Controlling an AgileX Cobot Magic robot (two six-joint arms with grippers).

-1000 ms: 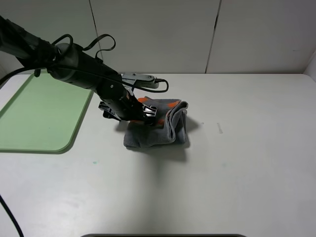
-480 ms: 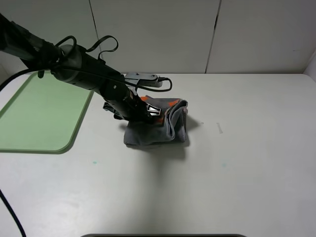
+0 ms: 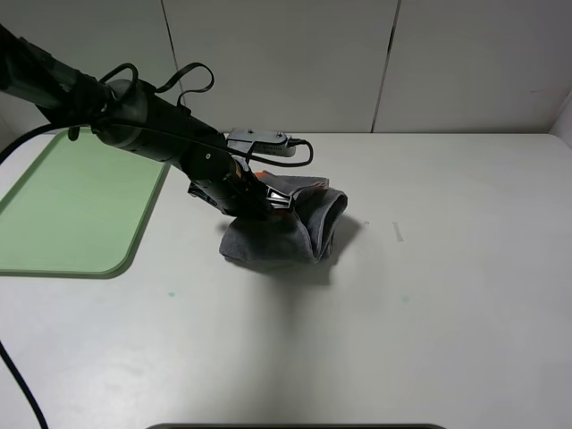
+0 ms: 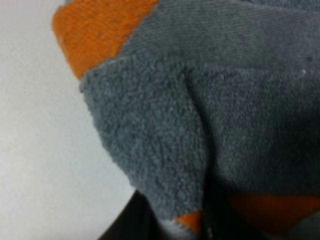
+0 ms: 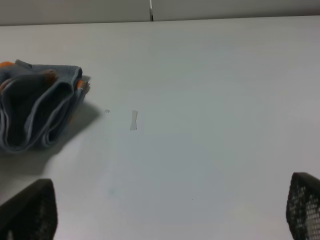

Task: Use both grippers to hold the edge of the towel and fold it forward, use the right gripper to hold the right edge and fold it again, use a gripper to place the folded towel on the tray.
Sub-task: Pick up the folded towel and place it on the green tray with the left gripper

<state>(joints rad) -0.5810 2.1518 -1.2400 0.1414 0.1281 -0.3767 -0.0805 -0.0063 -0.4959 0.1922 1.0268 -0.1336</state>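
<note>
The left gripper is half buried in the towel here in the overhead view, so its fingertips are hard to pick out among the folds, and whether they are fully clamped is not clear; the jaws look pinched on the upper layers of cloth. The left wrist view is mostly blurred grey terry, white table down the left side, orange band at the upper left corner and another orange patch low on the right, the jaws just dark shapes at the bottom. The left arm comes in from the upper left of the frame, cables looped over it, sloping down to the middle of the white table. The folded towel sits bunched just left of centre, its right side curling up. The green tray lies at the left edge, cut off by the frame, well apart from the towel. In the right wrist view, the right gripper has its fingers spread wide at the bottom corners, holding nothing, towel far at middle left.
</note>
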